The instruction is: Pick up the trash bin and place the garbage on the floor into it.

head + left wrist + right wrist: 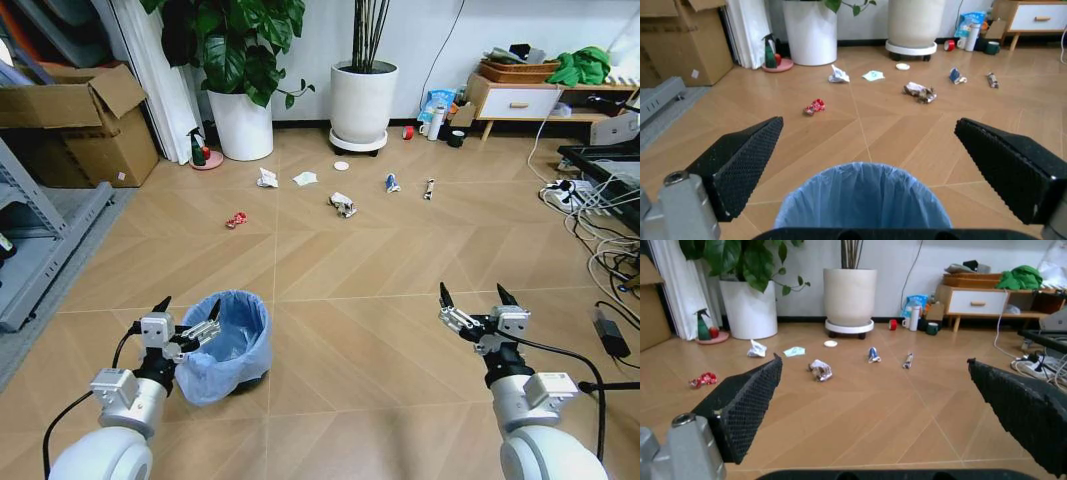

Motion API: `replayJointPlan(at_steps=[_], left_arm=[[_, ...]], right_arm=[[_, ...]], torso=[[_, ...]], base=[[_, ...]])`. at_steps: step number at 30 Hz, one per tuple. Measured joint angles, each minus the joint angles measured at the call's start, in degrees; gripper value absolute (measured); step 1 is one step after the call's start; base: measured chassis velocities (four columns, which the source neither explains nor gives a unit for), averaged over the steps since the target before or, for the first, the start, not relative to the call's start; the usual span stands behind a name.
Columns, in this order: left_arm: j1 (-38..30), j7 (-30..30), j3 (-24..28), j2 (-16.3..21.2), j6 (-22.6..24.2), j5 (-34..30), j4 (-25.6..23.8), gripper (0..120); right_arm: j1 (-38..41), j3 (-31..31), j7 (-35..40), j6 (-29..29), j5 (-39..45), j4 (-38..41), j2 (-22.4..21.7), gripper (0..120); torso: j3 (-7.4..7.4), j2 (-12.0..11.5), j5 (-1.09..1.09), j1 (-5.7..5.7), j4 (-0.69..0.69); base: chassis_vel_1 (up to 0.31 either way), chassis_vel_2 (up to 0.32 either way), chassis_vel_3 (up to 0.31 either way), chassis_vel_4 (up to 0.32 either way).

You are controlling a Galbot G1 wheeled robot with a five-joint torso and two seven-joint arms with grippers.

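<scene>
The trash bin (228, 345), small and lined with a crinkled light-blue bag, stands on the floor (360, 290) at my front left. My left gripper (187, 312) is open at its near-left rim. From the left wrist, the bin (863, 200) lies below and between the spread fingers (740, 155). My right gripper (473, 295) hovers open over bare floor at the front right. Garbage lies farther ahead: a red wrapper (236, 219), a white paper wad (267, 178), a crumpled wad (343, 204), a blue-white wrapper (392, 183), a thin tube (428, 188) and a white lid (341, 166).
Two large white plant pots (362, 102) stand at the back wall, with a spray bottle (197, 148) beside the left one. A cardboard box (80, 125) and a grey shelf (40, 240) are at the left. Cables and a power strip (580, 200) crowd the right, in front of a low cabinet (520, 100).
</scene>
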Motion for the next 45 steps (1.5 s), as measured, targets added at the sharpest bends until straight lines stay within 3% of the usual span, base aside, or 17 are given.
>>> replayJointPlan(at_steps=[18, 25, 27, 31, 32, 33, 37, 45], left_arm=[[-0.5, -1.1, 0.2, 0.7, 0.6, -1.9, 0.6, 100], [-2.7, -5.6, 0.8, 4.6, 6.1, -7.0, 0.6, 100], [-5.5, -9.1, 1.6, 7.8, 10.8, -10.6, 1.8, 100], [-8.0, -10.7, 2.3, 10.2, 15.3, -14.7, 3.4, 100], [-10.3, -11.9, 3.1, 12.5, 19.6, -18.2, 5.2, 100], [-11.5, -11.9, 3.3, 13.7, 21.0, -19.2, 6.3, 100], [-14.6, -11.8, 4.1, 16.7, 23.8, -21.8, 10.2, 100], [-19.7, -11.7, 5.2, 19.0, 27.3, -26.4, 16.7, 100]], right_arm=[[-0.2, 0.0, 0.1, 0.0, -0.3, -0.2, 0.1, 100], [-0.3, 0.0, 0.2, 0.0, -0.3, -0.2, -0.3, 100], [-0.3, 0.2, 0.2, 0.0, -0.3, -0.3, -0.5, 100], [-0.3, 0.3, 0.2, 0.0, -0.3, -0.6, -0.5, 100], [-0.2, 0.3, 0.2, 0.2, -0.3, -1.0, -0.4, 100], [-0.1, 0.3, 0.3, 0.5, -0.3, -1.2, -0.3, 100], [0.3, 0.0, 0.9, 1.0, -0.3, -1.7, 0.2, 100], [1.2, -1.1, 0.9, 1.0, -0.3, -3.2, -0.5, 100]], torso=[[0.00, 0.0, 0.00, 0.00, 0.00], [0.00, 0.0, 0.00, 0.00, 0.01], [0.00, 0.0, -0.01, 0.00, 0.00], [0.00, 0.0, -0.01, 0.00, 0.00], [0.00, 0.0, -0.02, 0.00, 0.00], [0.00, 0.0, -0.01, 0.00, -0.01], [0.01, 0.0, -0.01, 0.00, 0.00], [0.00, 0.0, 0.00, 0.00, 0.00]], base=[[0.000, 0.000, 0.000, 0.000], [0.000, 0.000, 0.000, 0.000], [0.000, 0.000, 0.000, 0.000], [0.000, 0.000, 0.000, 0.000], [0.000, 0.000, 0.000, 0.000], [0.000, 0.000, 0.000, 0.000], [0.000, 0.000, 0.000, 0.000], [0.000, 0.000, 0.000, 0.000]])
